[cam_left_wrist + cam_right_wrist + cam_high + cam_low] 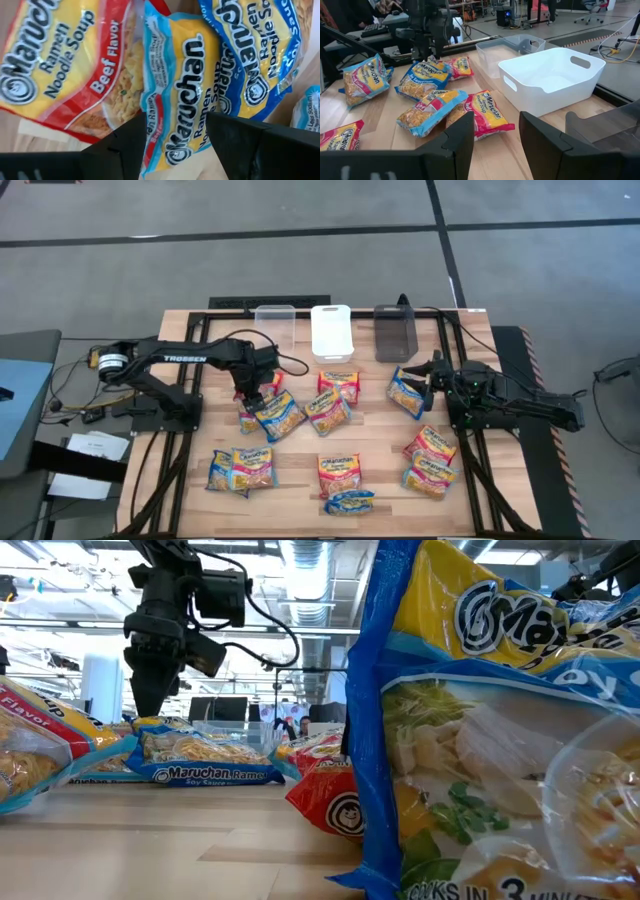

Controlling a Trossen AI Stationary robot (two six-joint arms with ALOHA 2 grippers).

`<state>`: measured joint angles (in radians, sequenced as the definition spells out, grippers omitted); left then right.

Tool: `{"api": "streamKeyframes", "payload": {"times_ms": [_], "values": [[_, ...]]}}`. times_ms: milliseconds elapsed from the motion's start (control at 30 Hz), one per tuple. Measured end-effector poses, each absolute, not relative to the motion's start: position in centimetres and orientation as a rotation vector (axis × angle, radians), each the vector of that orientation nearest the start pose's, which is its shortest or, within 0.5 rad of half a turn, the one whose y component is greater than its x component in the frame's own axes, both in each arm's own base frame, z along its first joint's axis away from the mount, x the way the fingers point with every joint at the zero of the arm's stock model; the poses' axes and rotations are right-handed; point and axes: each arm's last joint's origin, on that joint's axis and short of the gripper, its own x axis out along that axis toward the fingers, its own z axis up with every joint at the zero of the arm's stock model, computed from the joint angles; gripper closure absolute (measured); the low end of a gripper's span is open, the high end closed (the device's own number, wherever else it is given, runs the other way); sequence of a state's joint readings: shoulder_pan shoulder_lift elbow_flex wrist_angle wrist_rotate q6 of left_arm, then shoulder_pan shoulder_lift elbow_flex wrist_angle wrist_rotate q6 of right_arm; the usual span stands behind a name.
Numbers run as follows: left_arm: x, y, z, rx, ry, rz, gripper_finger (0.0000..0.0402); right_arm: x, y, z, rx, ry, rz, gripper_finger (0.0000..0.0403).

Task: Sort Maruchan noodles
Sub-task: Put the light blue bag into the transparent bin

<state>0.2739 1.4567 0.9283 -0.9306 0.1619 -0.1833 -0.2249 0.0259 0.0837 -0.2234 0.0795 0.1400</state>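
Several Maruchan packets lie flat on the wooden table (pixel 190 480). My left gripper (pixel 250 392) (pixel 150 705) points down, open, over a cluster of three. Its fingers stand on either side of a light-blue-edged packet (pixel 175 95) that lies between a red beef packet (pixel 65 65) and a dark-blue soy packet (pixel 255 55). I cannot tell whether the fingers touch it. My right gripper (pixel 425 375) (pixel 492 132) is open and holds nothing. It hovers beside a blue-edged packet (pixel 405 392) near the grey bin (pixel 395 332) and faces the table's left side.
At the far edge stand a clear bin (pixel 275 320), a white bin (pixel 332 330) (pixel 550 75) and the grey bin. More packets lie mid-table (pixel 330 402), near left (pixel 242 468), near centre (pixel 340 480) and near right (pixel 430 460). One packet (pixel 490 740) lies close before the low camera.
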Motion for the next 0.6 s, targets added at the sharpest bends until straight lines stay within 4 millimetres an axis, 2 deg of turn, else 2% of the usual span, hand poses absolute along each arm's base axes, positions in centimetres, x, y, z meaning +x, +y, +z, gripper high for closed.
{"api": "streamKeyframes", "payload": {"times_ms": [300,600], "values": [[23.9,6.0,19.8,-0.447,1.388,0.209,0.021,9.0,-2.3,16.8,0.15,0.144,-0.315,0.0223],[23.5,5.7,18.6,-0.478,1.39,0.214,0.021,9.0,-2.3,16.8,0.151,0.144,-0.315,0.0223]]}}
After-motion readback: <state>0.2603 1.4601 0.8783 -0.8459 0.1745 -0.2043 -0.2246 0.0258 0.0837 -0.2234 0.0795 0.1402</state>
